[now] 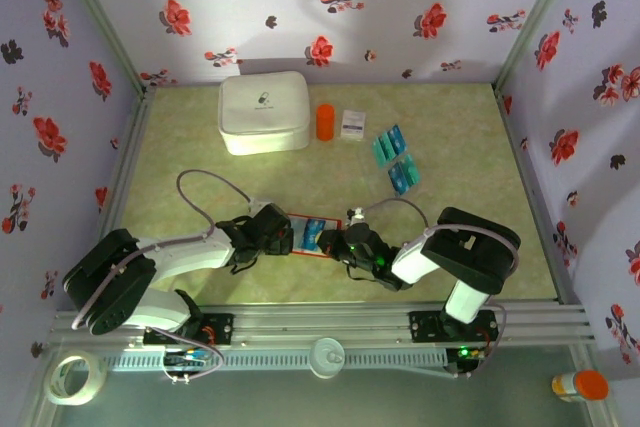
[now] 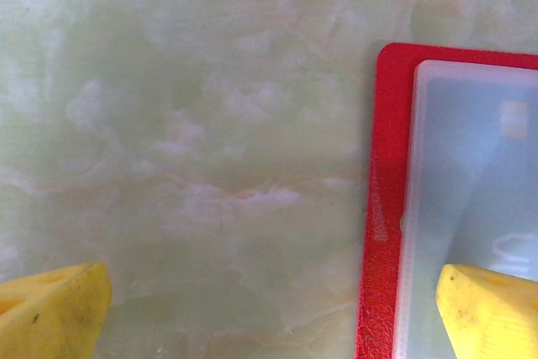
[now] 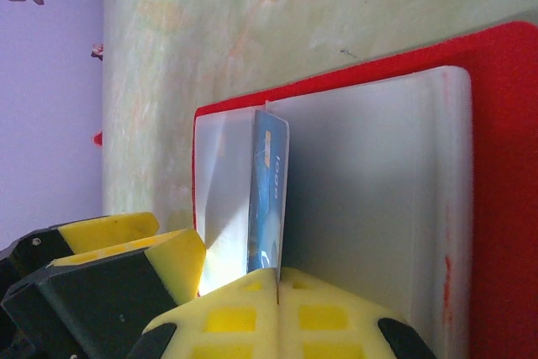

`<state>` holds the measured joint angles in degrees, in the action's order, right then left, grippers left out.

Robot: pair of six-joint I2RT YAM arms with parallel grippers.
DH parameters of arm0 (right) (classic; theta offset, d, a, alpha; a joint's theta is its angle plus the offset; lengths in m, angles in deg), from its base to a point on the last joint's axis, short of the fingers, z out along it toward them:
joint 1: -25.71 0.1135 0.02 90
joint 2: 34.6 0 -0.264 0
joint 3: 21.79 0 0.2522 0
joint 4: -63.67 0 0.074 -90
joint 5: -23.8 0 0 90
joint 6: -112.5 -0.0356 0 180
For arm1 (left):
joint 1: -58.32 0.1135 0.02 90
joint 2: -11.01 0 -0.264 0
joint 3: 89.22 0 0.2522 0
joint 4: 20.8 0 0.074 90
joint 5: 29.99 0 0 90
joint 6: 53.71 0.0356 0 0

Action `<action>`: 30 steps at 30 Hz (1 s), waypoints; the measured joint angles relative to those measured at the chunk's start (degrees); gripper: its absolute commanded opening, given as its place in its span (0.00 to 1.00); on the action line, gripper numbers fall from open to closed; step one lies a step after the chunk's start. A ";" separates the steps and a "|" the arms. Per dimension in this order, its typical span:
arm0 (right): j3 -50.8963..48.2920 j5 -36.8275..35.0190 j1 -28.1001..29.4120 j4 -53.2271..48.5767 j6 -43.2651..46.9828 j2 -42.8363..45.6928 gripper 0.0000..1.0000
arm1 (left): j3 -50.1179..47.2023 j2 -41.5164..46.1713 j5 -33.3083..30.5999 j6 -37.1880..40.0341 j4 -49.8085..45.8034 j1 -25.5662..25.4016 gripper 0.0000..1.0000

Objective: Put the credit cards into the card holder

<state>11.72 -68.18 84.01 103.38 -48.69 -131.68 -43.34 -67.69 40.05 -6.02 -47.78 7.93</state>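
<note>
Grips a blue card (image 3: 269, 199) broad face up in the right claw (image 3: 277, 292), clamped on its near end, far end poking among the clear pockets of the red holder (image 3: 496, 166) lying open just ahead; held at a low tilt, probably to slip into a slot. Spreads the left claw (image 2: 269, 317) wide apart, one finger (image 2: 487, 308) over the holder's pocket page, likely to pin it flat. Leaves more cards (image 1: 388, 145) well beyond the right claw on the surface (image 1: 200, 187).

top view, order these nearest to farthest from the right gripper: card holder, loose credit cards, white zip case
1. card holder, at the right gripper, between the arms
2. loose credit cards, behind it, to the right
3. white zip case, far back left
</note>
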 measured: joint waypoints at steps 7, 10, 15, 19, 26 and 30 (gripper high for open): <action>0.00 0.70 0.00 -0.85 0.00 0.39 0.00 | -0.04 0.00 0.00 0.00 0.20 0.00 1.00; 0.02 0.87 0.00 -1.25 -0.04 0.57 0.00 | -0.04 0.00 0.00 0.00 0.24 0.00 1.00; 0.52 1.16 0.00 -2.51 -0.61 0.76 0.00 | -0.04 0.00 0.00 0.00 0.33 0.00 1.00; 1.27 1.75 0.00 -3.82 -0.92 0.79 0.00 | -0.04 0.00 0.00 0.00 0.33 0.00 1.00; 2.21 1.99 0.00 -5.86 -1.42 1.03 0.00 | -0.04 0.00 0.00 0.00 0.33 0.00 1.00; 2.69 2.19 0.00 -6.69 -1.46 1.03 0.00 | -0.04 0.00 0.00 -0.02 0.33 0.00 1.00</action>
<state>14.41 -66.00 84.01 96.69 -50.16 -130.65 -43.38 -67.69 40.05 -6.04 -47.45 7.93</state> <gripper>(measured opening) 0.057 0.996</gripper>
